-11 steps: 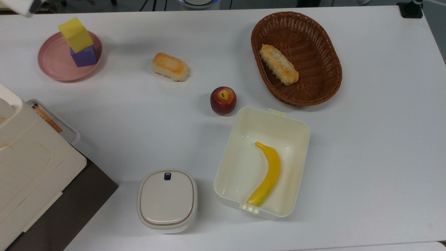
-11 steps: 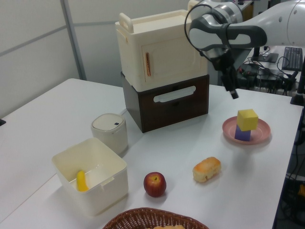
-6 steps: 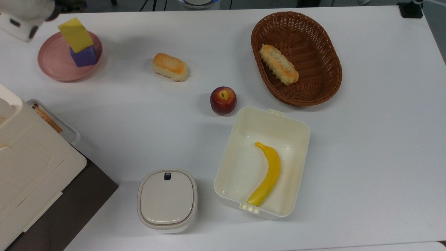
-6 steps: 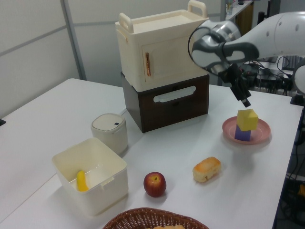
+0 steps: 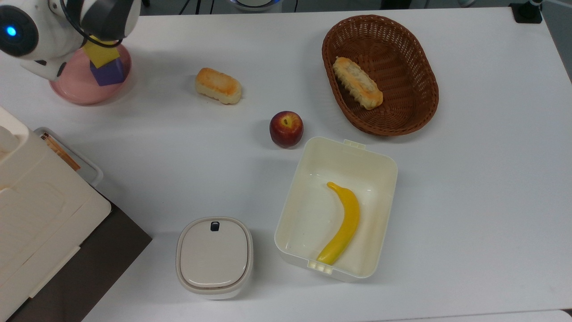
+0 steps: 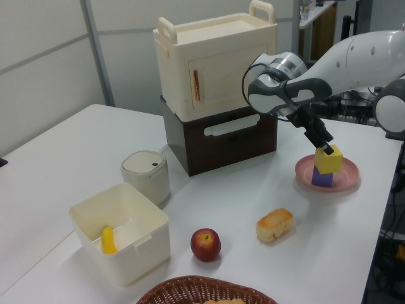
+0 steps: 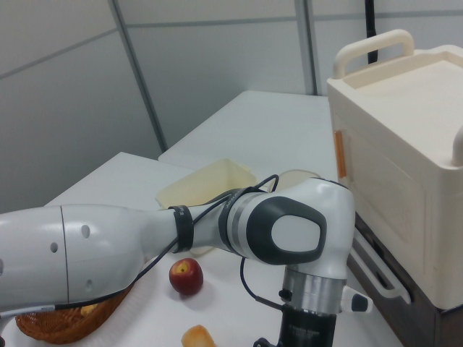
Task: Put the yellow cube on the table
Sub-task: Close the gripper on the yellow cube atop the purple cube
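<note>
The yellow cube (image 6: pixel 328 159) sits on top of the purple cube (image 6: pixel 322 178), both on the pink plate (image 6: pixel 346 181) near the far edge of the white bench (image 5: pixel 469 179). In the left view, the fingers (image 6: pixel 325 148) touch the yellow cube's top edge; they stand open, but I cannot tell how wide.

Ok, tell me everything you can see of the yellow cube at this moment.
The yellow cube is a plain matte block with sharp edges. It sits on top of a purple cube, turned a little askew to it, and both stand on a round pink plate on the white table, near the top view's upper left corner. In the left view the gripper is right at its top. In the top view the arm covers much of it.
</note>
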Controlling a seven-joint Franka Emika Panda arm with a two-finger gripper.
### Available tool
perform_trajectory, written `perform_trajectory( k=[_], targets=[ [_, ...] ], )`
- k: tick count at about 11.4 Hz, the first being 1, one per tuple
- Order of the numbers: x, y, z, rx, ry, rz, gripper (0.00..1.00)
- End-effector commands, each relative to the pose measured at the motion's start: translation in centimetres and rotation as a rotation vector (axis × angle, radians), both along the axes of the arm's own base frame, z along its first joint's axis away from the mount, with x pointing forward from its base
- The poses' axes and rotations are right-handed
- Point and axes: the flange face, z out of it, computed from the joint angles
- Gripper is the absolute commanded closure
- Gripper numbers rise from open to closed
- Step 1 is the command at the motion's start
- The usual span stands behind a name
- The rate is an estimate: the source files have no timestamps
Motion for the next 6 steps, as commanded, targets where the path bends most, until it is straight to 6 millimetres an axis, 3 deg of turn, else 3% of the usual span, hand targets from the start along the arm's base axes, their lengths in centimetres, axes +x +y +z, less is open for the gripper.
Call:
perform_trajectory(
  k=[1,4,5,6],
  targets=[
    [0.58,1.01,-1.11,-0.004,0.022,0.052,0.00],
    [1.04,1.58,-1.88,-0.015,0.039,0.069,0.00],
    [1.11,1.51,-1.85,-0.019,0.036,0.075,0.10],
    [1.15,1.48,-1.79,-0.029,0.039,0.081,0.27]
  ],
)
